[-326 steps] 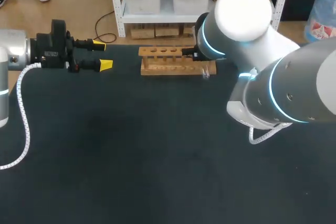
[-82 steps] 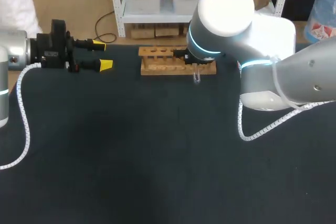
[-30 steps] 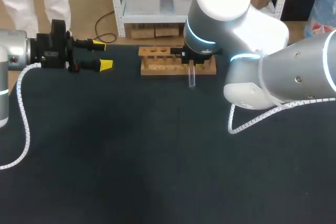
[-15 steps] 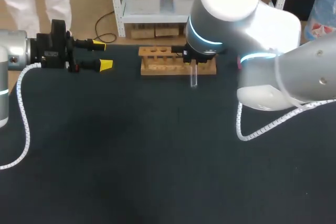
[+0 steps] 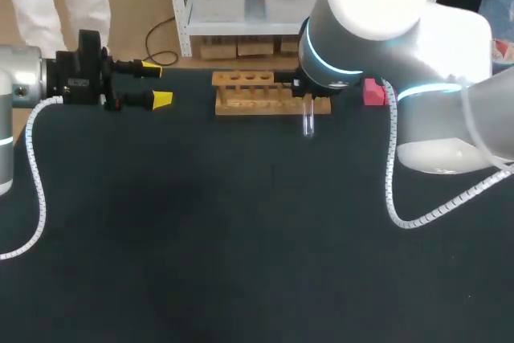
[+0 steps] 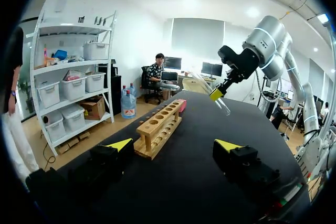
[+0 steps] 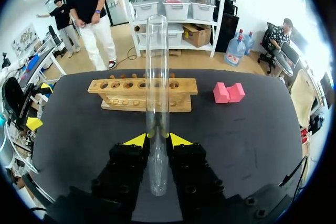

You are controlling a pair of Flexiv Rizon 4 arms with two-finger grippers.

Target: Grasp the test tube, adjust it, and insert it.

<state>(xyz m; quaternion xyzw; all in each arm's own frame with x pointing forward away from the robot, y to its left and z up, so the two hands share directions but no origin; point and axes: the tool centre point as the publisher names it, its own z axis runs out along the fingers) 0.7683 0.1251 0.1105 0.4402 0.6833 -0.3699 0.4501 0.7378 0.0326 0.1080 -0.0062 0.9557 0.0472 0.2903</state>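
Before wooden rack (image 7: pixel 121 102): test tube (image 7: pixel 156 77), clamped between right gripper (image 7: pixel 157 139) fingertips, long axis across the fingers, far end rackward.

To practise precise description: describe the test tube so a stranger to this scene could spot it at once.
On the dark table, a wooden rack stands at the far edge. Near its right end, the right hand grips the test tube between yellow tips. It alone is transparent; the rack is wood, the nearby block pink.
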